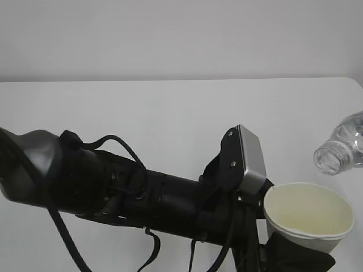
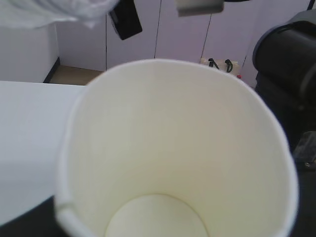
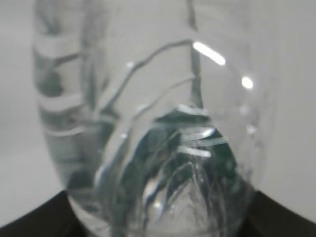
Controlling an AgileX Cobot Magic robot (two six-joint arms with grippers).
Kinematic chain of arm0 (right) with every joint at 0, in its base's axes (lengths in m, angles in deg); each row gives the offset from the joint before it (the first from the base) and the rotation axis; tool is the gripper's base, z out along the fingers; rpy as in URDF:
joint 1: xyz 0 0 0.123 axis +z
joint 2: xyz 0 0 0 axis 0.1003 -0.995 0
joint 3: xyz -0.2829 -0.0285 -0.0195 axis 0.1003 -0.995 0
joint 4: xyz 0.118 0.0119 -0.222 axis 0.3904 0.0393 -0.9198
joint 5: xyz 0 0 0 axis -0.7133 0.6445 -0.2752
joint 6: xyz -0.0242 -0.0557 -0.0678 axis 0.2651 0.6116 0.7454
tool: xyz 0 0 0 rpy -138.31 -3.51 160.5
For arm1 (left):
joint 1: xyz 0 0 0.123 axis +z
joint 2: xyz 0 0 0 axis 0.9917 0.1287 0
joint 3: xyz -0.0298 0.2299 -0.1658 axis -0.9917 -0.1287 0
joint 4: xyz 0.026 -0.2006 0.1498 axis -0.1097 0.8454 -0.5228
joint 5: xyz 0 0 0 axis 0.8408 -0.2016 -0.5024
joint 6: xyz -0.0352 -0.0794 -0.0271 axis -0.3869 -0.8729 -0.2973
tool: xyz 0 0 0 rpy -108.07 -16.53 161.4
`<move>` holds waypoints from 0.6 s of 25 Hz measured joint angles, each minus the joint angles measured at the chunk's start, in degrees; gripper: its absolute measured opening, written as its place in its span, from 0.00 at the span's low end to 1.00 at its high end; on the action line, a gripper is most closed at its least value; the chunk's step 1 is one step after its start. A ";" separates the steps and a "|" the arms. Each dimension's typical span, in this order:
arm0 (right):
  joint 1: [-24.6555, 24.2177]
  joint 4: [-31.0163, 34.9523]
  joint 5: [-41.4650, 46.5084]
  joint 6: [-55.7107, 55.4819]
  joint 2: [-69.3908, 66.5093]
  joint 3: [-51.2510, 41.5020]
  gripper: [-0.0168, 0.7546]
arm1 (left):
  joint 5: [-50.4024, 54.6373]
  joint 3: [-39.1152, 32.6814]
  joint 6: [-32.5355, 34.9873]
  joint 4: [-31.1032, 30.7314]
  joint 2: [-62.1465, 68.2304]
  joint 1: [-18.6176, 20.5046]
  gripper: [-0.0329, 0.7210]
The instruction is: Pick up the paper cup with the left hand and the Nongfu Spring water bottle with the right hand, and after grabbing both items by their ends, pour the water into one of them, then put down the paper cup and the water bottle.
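The paper cup (image 1: 308, 215) is held by the left gripper (image 1: 295, 255) at the lower right of the exterior view, clear of the white counter (image 1: 170, 124); the jaws are closed around the cup's lower part, standing fairly wide to fit it, with one dark finger plainly seen in front of the cup. The cup is tipped slightly, its mouth turned up and toward the camera, and its cream inside appears dry in the left wrist view, where the round bottom (image 2: 155, 217) is seen bare.

The Nongfu Spring water bottle (image 1: 343, 146) is seen at the right edge, tilted with its open neck down-left, above and just right of the cup's rim, not touching it. In the right wrist view the bottle (image 3: 158, 128) fills the frame, gripped near its base by the right gripper (image 3: 158, 229), whose dark jaws are only glimpsed at the bottom corners. Water is probably inside, but blur prevents certainty.
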 joint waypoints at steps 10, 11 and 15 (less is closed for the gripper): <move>0.00 -0.27 0.00 0.00 0.00 0.12 0.56 | 2.27 0.00 -0.11 2.36 0.00 0.00 0.66; 0.00 -0.27 0.00 0.00 0.00 0.12 0.56 | 2.36 0.00 -0.11 2.36 0.00 0.00 0.66; 0.00 -0.27 -0.10 0.00 0.00 0.12 0.56 | 2.36 0.00 -0.11 2.36 0.00 0.00 0.66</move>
